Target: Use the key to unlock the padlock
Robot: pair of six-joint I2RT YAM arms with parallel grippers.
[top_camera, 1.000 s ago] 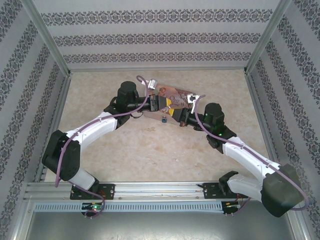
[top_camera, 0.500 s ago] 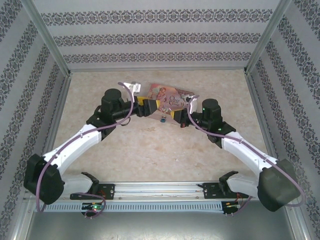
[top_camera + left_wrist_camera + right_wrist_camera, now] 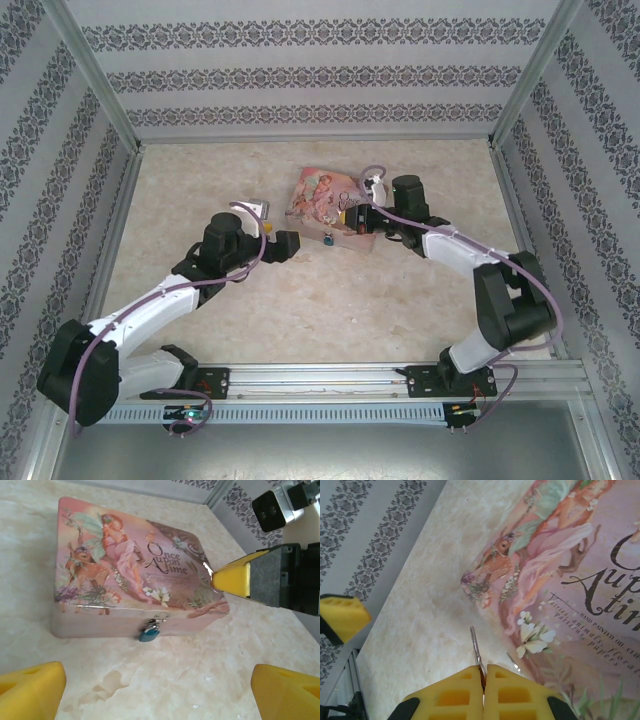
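Backed off the pink tin (image 3: 125, 555), left tool (image 3: 157, 690) gapes wide, padlock (image 3: 149, 632) ahead; right tool (image 3: 483, 677) pinches the key (image 3: 476, 650).

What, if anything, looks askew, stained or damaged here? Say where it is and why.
Nothing looks broken or spilled. The pink tin sits slightly skewed to the edges of the table, and a faint pale stain marks the table just in front of it, below the padlock hanging on its clasp.

Open tabletop (image 3: 175, 680) near side of padlock (image 3: 148, 632); pink tin (image 3: 125, 555) behind.
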